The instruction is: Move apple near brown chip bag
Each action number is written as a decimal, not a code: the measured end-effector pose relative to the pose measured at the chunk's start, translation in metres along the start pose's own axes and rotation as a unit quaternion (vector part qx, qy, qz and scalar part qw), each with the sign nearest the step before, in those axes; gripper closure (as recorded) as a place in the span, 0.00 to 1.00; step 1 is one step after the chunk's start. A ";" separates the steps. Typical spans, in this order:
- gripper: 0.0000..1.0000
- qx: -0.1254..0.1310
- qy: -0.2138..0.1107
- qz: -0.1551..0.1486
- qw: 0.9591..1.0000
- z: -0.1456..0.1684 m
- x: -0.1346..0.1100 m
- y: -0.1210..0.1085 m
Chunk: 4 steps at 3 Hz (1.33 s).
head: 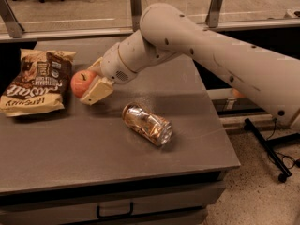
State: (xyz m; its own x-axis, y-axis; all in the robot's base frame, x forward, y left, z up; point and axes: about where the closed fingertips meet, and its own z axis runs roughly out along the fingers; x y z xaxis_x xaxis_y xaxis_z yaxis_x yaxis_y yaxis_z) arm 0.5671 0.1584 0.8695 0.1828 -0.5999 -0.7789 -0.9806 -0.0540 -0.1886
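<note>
My gripper (pixel 90 84) is opening around the apple (pixel 82 82), a small red-orange fruit with a dark stem. It has the apple just above the grey table (pixel 70 144), right beside the right edge of the brown chip bag (pixel 34 80). The bag lies flat at the table's left side, dark brown and tan with white lettering. My white arm reaches in from the right across the table.
A shiny orange-and-silver drink can (pixel 147 124) lies on its side in the middle of the table, right of and nearer than the gripper. A drawer handle (pixel 115 212) shows under the front edge. A black stand base (pixel 272 149) is on the floor at right.
</note>
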 end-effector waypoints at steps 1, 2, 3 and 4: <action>0.60 0.005 0.021 -0.008 1.000 0.021 0.000 -0.002; 0.36 0.004 0.040 -0.011 0.999 0.035 0.003 0.000; 0.12 -0.001 0.048 -0.006 0.999 0.040 0.005 -0.001; 0.00 0.000 0.056 -0.004 0.998 0.036 0.009 -0.002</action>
State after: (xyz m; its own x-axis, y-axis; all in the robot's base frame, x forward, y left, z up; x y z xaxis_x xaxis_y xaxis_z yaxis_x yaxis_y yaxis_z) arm 0.5730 0.1815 0.8411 0.1806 -0.6856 -0.7052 -0.9793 -0.0587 -0.1937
